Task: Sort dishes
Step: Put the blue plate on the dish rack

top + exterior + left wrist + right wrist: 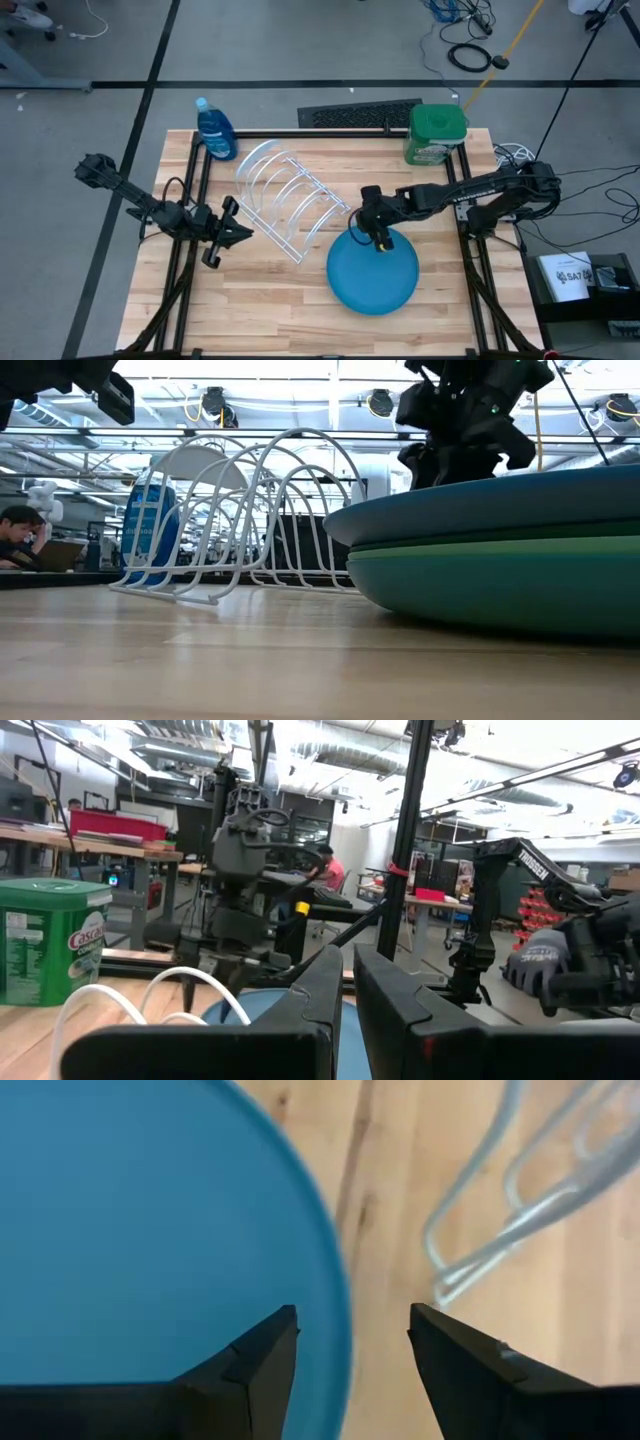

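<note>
A stack of round plates lies flat on the table at its right middle, with the blue plate [373, 272] on top. In the low view a green plate [480, 546] and a teal plate [500, 588] show under the blue plate [480, 505]. My right gripper [381, 240] is open and points down over the blue plate's far rim [338, 1320]. One finger [262, 1355] is over the plate and the other finger [455, 1355] is beyond the rim. My left gripper [243, 233] is shut and empty, level, left of the white wire rack [285, 200]. My right gripper stands astride the blue plate's far rim [340, 1342] from above, one finger on each side. I cannot tell whether either finger touches the plate. The plate lies flat on the stack.
The white wire rack stands at the table's middle, between the two grippers. A blue bottle [215, 130] stands at the far left and a green-lidded tub [435, 135] at the far right. Bare wood lies toward the near edge [260, 310].
</note>
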Robot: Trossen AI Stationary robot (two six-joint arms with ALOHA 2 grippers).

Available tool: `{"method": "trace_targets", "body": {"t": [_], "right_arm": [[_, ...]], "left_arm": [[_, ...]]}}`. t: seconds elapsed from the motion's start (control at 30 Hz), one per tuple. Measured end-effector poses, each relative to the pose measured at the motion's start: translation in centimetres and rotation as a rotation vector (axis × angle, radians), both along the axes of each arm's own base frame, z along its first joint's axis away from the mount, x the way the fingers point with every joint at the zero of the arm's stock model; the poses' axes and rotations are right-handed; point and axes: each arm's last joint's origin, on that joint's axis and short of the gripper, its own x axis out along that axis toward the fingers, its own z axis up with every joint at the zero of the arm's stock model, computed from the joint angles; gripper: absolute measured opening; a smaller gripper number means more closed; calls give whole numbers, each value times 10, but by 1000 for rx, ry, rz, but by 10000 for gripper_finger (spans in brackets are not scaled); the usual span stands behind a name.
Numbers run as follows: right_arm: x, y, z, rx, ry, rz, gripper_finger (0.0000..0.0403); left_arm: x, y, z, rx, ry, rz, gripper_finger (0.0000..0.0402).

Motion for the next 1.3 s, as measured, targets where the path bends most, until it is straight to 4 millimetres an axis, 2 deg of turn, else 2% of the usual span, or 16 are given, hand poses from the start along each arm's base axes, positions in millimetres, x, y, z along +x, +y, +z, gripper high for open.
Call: {"method": "trace_targets", "body": {"t": [0.37, 1.0, 1.3], "right_arm": [[9, -9, -24, 22, 85, 5, 182], [11, -9, -23, -40, 69, 58, 10], [14, -8, -15, -111, 62, 84, 2]], "left_arm": [[0, 0, -2, 4, 19, -2, 31], [1, 0, -3, 8, 26, -2, 31], [1, 0, -3, 7, 26, 1, 31]]}}
